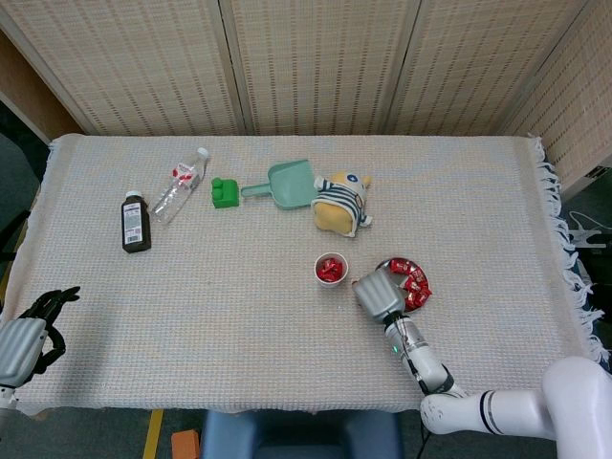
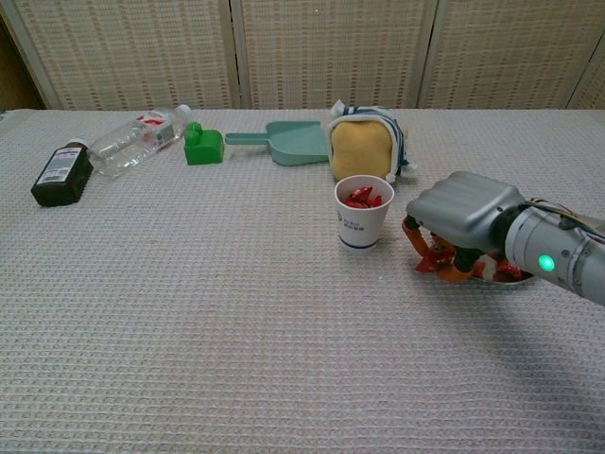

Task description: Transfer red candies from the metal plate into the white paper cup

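On the right side of the table, your right hand [image 2: 463, 219] sits over the near-left edge of the metal plate [image 1: 422, 290], knuckles up and fingers curled downward among the red candies [image 1: 413, 282]. You cannot tell from either view whether those fingers are clamped on a candy or just resting in the pile; the back of the hand hides the tips from above, and the chest view shows only red wrappers beneath them.

The white paper cup [image 2: 364, 212] stands upright just left of the hand, between it and the open cloth, with several red candies already inside. So part of the job looks done, yet a good cluster is left on the plate, and you likely have several more pick-and-drop trips ahead.

Your left hand [image 1: 27, 335] hovers above the near-left corner of the table, holding nothing, its dark fingers loosely curled and slightly apart, well away from the work.
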